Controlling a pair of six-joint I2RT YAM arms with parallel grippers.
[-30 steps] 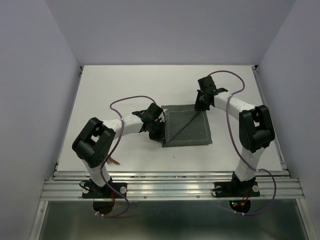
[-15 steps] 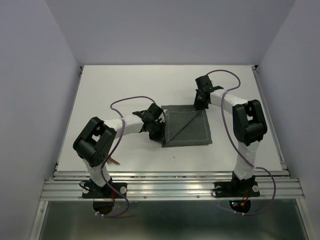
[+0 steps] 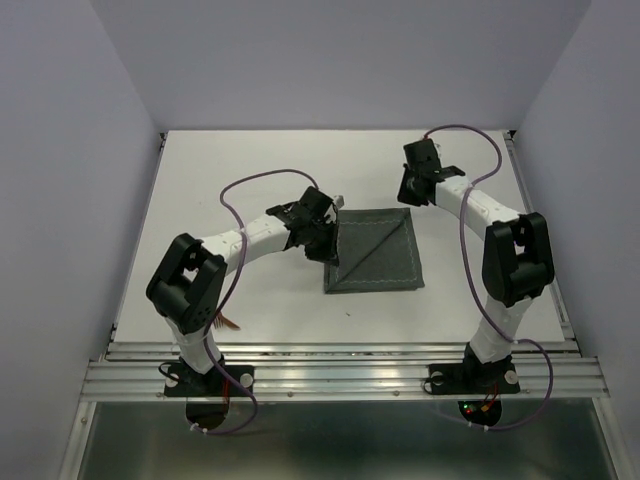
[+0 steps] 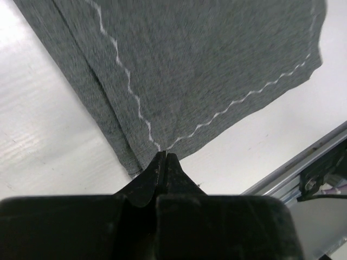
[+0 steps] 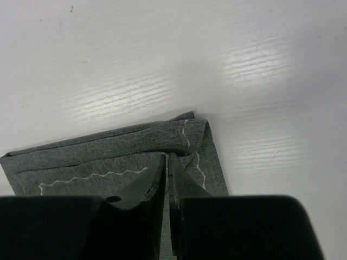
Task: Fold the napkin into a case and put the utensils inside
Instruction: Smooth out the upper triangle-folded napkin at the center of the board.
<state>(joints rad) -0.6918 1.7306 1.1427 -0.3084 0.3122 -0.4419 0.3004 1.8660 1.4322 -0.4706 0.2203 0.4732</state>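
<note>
at napkin (image 3: 375,255) far corners: left gripper (image 4: 165,155), right gripper (image 5: 167,156) pinching (jaws closed)

White table (image 3: 250,310), grey-green napkin (image 3: 375,255) folded square, lying near its middle, pale stitched hems showing

The left arm (image 3: 250,238) and right arm (image 3: 480,205) showed white links between bulky black joints, with purple cables (image 3: 223,200) looping along both. The left gripper (image 4: 164,156) and right gripper (image 5: 167,157) were matte black.

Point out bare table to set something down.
Free: far strip behind the napkin; near strip between napkin and front rail; left side beyond the left arm. Crowded: napkin's left edge at left gripper, far-right corner at right gripper.
</note>
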